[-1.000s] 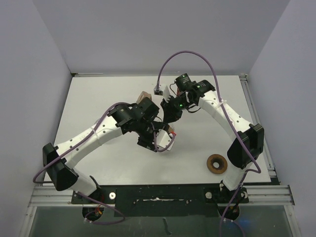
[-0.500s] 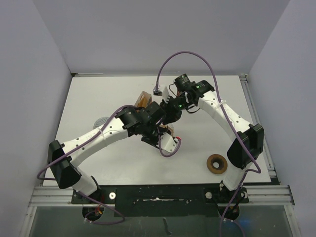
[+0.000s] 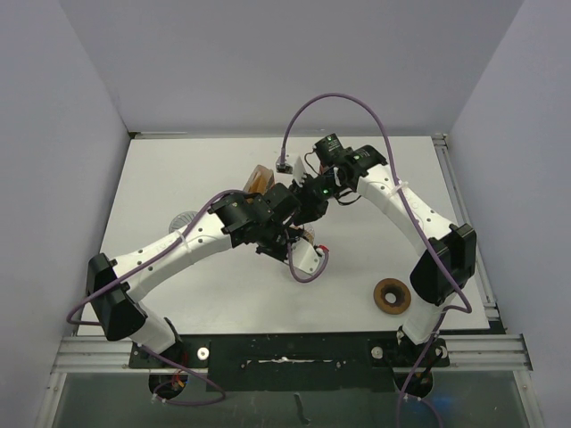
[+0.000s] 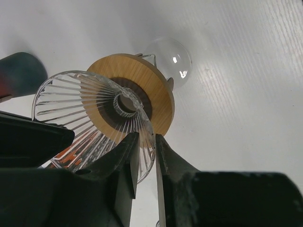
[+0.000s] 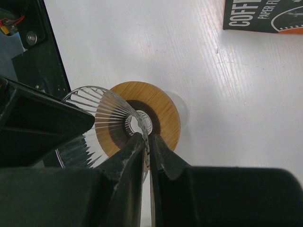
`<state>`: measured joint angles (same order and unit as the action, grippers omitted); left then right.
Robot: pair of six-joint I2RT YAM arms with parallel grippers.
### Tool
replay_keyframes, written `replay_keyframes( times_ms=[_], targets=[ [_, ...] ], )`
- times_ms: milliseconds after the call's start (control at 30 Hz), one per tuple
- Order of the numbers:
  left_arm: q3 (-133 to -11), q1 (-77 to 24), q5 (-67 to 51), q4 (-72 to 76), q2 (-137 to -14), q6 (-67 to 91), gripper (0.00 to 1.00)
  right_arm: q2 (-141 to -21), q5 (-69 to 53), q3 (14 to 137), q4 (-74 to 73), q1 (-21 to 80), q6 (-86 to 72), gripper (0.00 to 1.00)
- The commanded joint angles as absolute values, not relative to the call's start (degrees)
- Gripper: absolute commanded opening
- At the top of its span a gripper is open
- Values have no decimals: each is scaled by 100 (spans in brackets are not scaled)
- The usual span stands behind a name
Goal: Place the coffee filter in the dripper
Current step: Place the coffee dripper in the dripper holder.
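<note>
Clear ribbed glass forms the cone-shaped dripper (image 4: 80, 99), ringed by a round wooden collar (image 4: 147, 80). In the top view it is almost wholly hidden beneath the meeting grippers. A dark printed filter box (image 5: 262, 16) beyond the dripper is cut off. Both arms are bent inward over the dripper. Its rim is pinched by the left gripper (image 4: 147, 139), and by the right gripper (image 5: 146, 139) too. The cone's axis is tilted, with the narrow outlet turned away from both wrist cameras.
</note>
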<state>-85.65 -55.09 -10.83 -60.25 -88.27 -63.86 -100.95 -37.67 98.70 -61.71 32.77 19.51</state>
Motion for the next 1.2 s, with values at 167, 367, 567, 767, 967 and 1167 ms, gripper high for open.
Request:
replay_keyframes(
  times_ms=[167,367,567,767,967,1167],
  targets=[
    [-8597,-5506,-967,-5678,-8737,-6302,14,-10056,-3645,10057,-6342,3384,2043,21],
    [-8565,-5502,-967,-5679,-8740,-6308,13,-9988,-3575,10072,-6345,3384,2073,29],
    [-8534,-5502,-992,-5696,-8728,-6314,13,-9906,-3384,10014,-6293,3377,2082,29],
    [-8458,-5513,-1023,-5706,-8695,-6346,13,-9905,-3273,10011,-6297,3384,2083,23],
    [-8433,-5513,-1055,-5708,-8707,-6354,13,-9922,-3120,9956,-6251,3423,2074,17],
    [-8505,-5511,-1064,-5739,-8721,-6341,13,-9847,-2973,9799,-6177,3429,2083,13]
  ],
)
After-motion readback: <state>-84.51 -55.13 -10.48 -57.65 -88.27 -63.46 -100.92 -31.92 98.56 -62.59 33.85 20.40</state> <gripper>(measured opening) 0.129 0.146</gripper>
